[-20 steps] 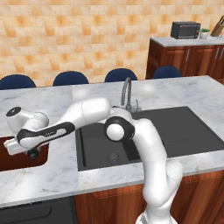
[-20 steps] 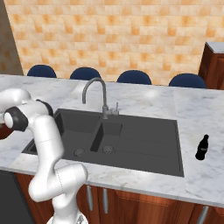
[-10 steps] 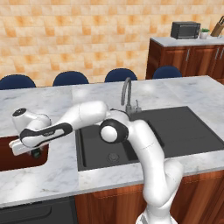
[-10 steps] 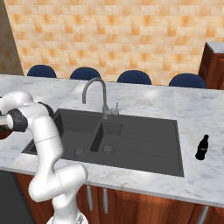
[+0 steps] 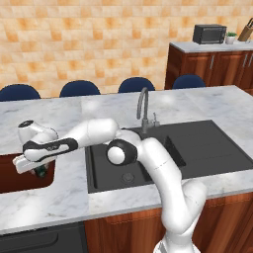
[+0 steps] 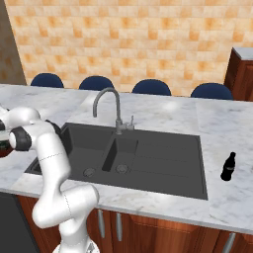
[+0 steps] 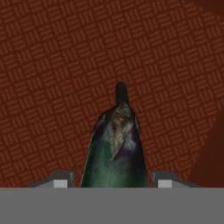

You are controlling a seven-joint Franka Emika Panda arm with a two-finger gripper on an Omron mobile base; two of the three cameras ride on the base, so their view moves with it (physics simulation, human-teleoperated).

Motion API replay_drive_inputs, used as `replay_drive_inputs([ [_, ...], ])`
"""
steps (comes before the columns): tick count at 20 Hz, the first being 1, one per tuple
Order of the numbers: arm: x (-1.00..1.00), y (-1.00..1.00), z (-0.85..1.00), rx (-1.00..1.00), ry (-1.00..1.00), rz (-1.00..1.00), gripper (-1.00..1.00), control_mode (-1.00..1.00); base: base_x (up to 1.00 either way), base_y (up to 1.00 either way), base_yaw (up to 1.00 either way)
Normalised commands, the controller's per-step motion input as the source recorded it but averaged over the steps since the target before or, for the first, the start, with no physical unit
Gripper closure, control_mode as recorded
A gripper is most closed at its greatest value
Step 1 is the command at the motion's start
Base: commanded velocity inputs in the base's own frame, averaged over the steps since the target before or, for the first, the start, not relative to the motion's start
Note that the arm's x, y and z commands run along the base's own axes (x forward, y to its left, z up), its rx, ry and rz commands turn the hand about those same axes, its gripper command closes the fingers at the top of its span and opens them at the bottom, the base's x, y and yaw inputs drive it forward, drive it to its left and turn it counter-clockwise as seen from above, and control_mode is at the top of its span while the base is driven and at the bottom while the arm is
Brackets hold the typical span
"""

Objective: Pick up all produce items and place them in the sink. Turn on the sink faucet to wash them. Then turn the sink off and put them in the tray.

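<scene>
Black double-basin sink (image 5: pixel 163 153) anchors the marble counter; the red-brown tray (image 5: pixel 15 173) is set in the counter well to the sink's left, on the side away from the grey faucet (image 5: pixel 144 108). The white arm reaches across from the sink to poise its gripper (image 5: pixel 38 170) over the tray. The dark green vegetable (image 7: pixel 116 148) sits directly between the fingertips (image 7: pixel 61 179), its long axis pointing away from the hand, above the woven tray floor. The jaws stand partly apart, narrow gaps showing either side; whether they grip it cannot be told.
</scene>
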Motion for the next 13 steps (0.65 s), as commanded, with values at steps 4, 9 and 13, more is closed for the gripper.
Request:
replay_drive_inputs([
  [4,0.02,0.01,0.30,0.00,0.07,0.09,-1.00,-1.00,0.00,0.00,0.00],
  [9,-0.01,0.00,0.50,0.00,0.03,0.05,-1.00,-1.00,0.00,0.00,0.00],
  [13,-0.18,0.00,0.27,-0.01,0.01,0.03,-1.00,-1.00,0.00,0.00,0.00],
])
